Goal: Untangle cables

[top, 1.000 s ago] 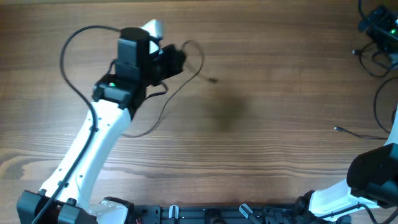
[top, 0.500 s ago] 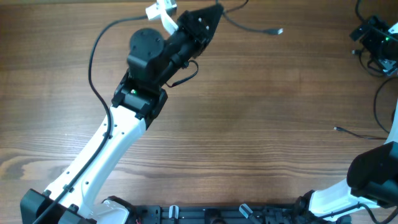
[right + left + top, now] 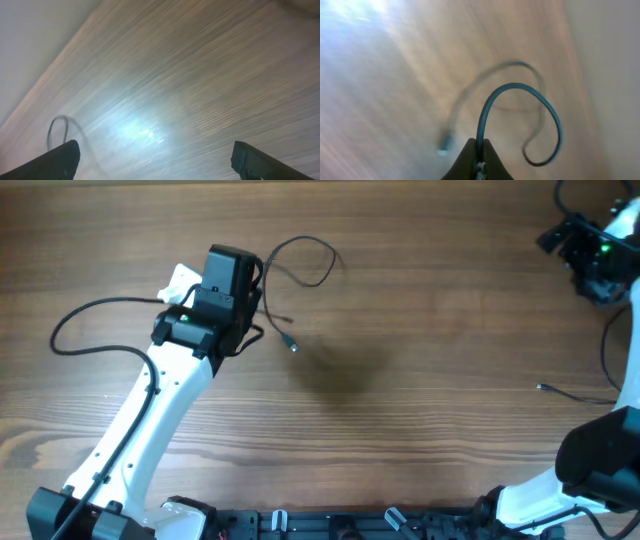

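Looping near the far edge of the tabletop, left of centre, one thin black cable is pinched in the closed left hand, while the right hand stands open and empty near the far right corner.

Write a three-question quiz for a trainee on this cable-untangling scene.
1. True or false: the left end effector is shut on a thin cable.
2. Pick one. The right end effector is: A) open and empty; B) shut on a plug; C) shut on a cup.
3. Fill in the blank: beyond the left end effector, the held cable curls into a ____.

Key: 1 true; 2 A; 3 loop.
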Tool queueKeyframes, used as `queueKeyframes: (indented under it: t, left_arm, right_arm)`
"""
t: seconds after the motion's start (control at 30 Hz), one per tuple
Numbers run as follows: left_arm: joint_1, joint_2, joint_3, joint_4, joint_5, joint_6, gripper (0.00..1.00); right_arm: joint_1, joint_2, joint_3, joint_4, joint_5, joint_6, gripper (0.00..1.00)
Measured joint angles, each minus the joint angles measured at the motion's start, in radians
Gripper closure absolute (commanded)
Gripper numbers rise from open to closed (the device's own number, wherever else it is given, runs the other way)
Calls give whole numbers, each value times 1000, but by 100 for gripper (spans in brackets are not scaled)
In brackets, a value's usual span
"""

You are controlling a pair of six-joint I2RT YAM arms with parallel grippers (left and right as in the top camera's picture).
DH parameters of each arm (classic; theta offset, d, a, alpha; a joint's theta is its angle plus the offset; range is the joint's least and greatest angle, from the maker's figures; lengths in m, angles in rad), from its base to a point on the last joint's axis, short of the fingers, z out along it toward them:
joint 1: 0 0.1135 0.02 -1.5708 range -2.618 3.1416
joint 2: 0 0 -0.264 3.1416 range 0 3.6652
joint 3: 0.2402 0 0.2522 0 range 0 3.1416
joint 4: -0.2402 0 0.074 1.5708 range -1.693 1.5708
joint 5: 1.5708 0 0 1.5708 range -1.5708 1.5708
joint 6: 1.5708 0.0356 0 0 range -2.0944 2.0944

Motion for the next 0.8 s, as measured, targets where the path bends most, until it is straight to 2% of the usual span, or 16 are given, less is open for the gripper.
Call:
queueKeyframes:
  t: [0.13,0.33,0.4,0.47,0.53,0.57,0.6,0.67,0.8]
  left_arm:
    - [10,0,0,-82,-61,0,92]
    - [10,32,0,-107,-135,-1,85]
    - [10,67,0,-107,-146,0,76]
    - [9,92,0,-108,-154,4,60]
    - [10,112,0,-109,-160,6,37]
    - [10,123,0,-108,-161,1,18]
    - [11,130,0,-102,-161,8,10]
    - [18,132,0,-76,-159,33,0]
    - [56,125,0,-11,-113,140,0]
  right_arm:
    - [93,0,-52,16,-23,-5,0]
    - [267,0,-164,137,-39,-11,0]
    - [348,0,-223,197,-44,-11,0]
    - [396,2,-261,257,-45,-10,0]
    - [434,2,-287,294,-45,-1,0]
    - [465,2,-304,312,-45,6,0]
    - [485,2,-312,324,-45,8,0]
    - [530,2,-325,360,-45,8,0]
    - [616,2,-341,439,-43,-4,0]
